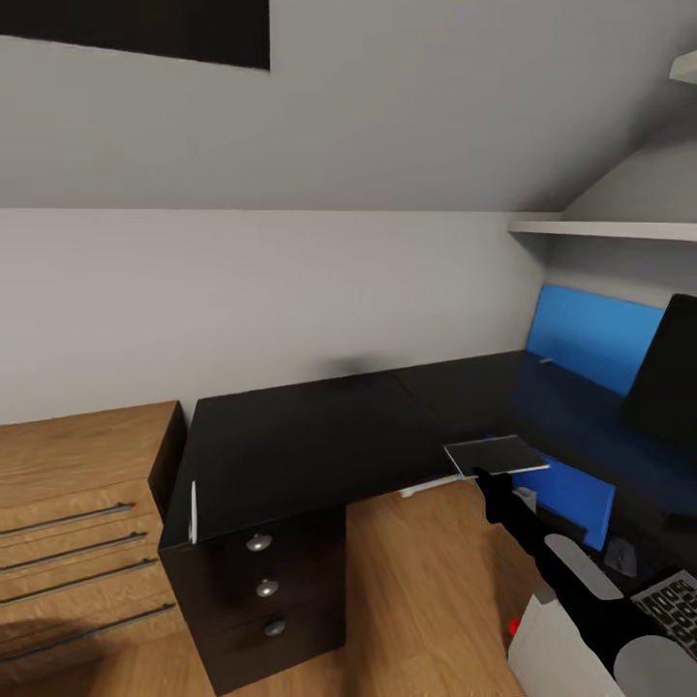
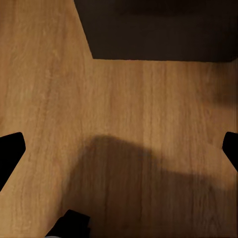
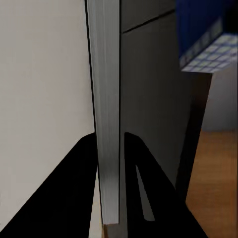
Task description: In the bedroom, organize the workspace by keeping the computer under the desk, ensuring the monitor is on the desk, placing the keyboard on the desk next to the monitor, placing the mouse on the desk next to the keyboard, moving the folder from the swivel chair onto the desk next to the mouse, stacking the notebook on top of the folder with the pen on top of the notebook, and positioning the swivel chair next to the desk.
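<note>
One right tool [image 1: 491, 481] pinches the notebook [image 1: 496, 454] flat over the surface [image 1: 310, 436] edge; the folder [image 1: 571, 489] lies just beyond it, so next carry it there and lower it

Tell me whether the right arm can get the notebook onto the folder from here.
Probably yes: the right gripper holds the notebook above the desk edge, and the folder lies just beyond with nothing between.

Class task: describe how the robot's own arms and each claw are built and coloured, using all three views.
The right arm is matte black with pale grey rounded joint covers, tapering to a black right claw. Its fingers are flat, black and wedge-shaped. The left claw's fingers are plain black too. No cables or markings are visible.
</note>
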You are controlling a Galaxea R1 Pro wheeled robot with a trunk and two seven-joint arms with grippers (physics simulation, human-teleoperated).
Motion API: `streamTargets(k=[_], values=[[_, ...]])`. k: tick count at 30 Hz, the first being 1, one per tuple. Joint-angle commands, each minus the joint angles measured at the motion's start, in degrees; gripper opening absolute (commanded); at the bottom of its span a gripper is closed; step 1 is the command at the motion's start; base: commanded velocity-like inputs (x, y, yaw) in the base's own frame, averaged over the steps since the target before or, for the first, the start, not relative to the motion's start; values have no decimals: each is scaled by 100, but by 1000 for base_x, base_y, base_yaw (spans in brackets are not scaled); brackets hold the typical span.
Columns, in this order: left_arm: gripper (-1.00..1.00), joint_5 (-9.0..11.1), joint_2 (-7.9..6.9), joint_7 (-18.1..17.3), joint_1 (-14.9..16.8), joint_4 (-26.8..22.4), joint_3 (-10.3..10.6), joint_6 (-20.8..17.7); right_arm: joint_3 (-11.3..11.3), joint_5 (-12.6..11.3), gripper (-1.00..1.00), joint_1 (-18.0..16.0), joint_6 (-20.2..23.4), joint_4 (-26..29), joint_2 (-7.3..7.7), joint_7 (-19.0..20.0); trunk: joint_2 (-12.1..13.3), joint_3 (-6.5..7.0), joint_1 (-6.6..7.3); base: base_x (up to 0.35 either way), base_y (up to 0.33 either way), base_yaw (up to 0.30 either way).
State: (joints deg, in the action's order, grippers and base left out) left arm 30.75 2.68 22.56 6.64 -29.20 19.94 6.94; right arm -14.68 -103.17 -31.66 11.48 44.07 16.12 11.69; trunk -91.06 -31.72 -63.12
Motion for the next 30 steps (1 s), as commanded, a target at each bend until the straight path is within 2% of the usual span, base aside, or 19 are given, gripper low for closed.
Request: streamTargets(k=[1,13,26,30], values=[[100,61,-5,39,4,-2,45,35,-26,-63,-100,-7,4,-8,13,37,-3,-6,0,0,0,-267],[100,63,-9,38,4,2,45,35,-26,-63,-100,-7,4,-23,49,53,-3,-6,0,0,0,-204],[100,60,-13,38,4,2,39,41,-26,-57,-100,-7,13,-46,66,66,-3,-6,0,21,-26,-20],[100,58,-13,38,4,1,41,41,-26,-54,-100,0,6,-57,75,245,-3,-6,0,2,-20,0]])
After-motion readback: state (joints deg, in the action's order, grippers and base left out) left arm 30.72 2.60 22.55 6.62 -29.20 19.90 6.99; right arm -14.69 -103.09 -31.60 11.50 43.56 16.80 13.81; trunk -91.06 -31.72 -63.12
